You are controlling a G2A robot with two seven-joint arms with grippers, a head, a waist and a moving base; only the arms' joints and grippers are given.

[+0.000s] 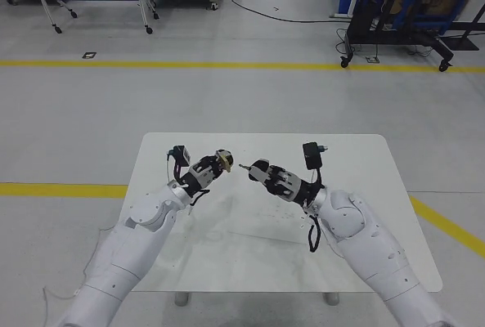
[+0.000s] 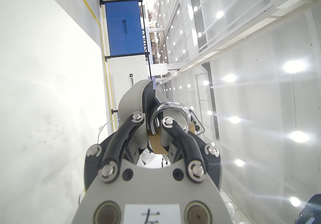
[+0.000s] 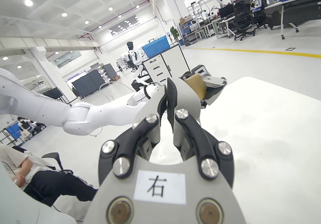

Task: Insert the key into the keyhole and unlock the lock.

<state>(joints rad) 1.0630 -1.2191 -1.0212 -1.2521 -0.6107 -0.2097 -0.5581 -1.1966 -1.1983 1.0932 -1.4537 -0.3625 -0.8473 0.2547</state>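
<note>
Two grippers face each other above the far half of the white rectangular tabletop (image 1: 365, 163), a little toward its left edge, and neither touches the surface. The left gripper (image 1: 217, 163) is clamped on a brass-bodied padlock with a curved silver shackle (image 1: 224, 159). In the left wrist view its fingers (image 2: 134, 99) press on the brass body while the shackle arches out beyond them. The right gripper (image 1: 258, 170) has its fingers (image 3: 185, 94) squeezed together, and in the top view a small slim metal key (image 1: 244, 167) pokes out of them toward the padlock. Key tip and padlock are near each other but apart, with a plain gap between them. In the right wrist view the padlock sits just past the closed fingertips. The keyhole is too small to make out.

Both pieces appear to be in hand, so the step under way looks like lining up for insertion, with nothing yet entered. The next move calls for bringing the key blade onto the keyhole's axis and closing the gap straight along it, while the left arm holds the padlock steady. Only then comes the turn. A slight angular error could make the tip skate across the brass or twist the key in its pinch.
</note>
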